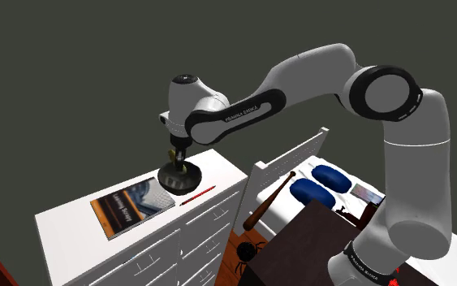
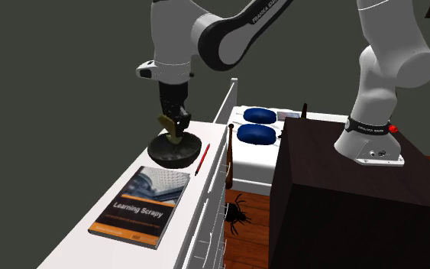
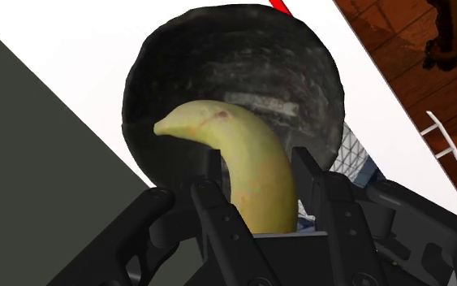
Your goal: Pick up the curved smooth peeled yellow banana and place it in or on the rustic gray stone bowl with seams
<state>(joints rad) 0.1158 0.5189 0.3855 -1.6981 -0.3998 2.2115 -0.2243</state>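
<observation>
Pickup done: yellow banana (image 3: 255,171) pinched between black fingers (image 3: 218,218), hanging just above dark stone bowl (image 3: 299,73). Left to do: lowering, releasing into bowl.

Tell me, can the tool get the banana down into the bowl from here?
Probably yes. The tool, shut on the banana, hangs directly over the dark bowl with nothing between them; the red pencil and the book lie off to the side.

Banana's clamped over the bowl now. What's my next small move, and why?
Probably open the gripper: the banana it clasps hangs directly over the dark bowl, tip close above its rim in the second exterior view, so it should drop inside.
</observation>
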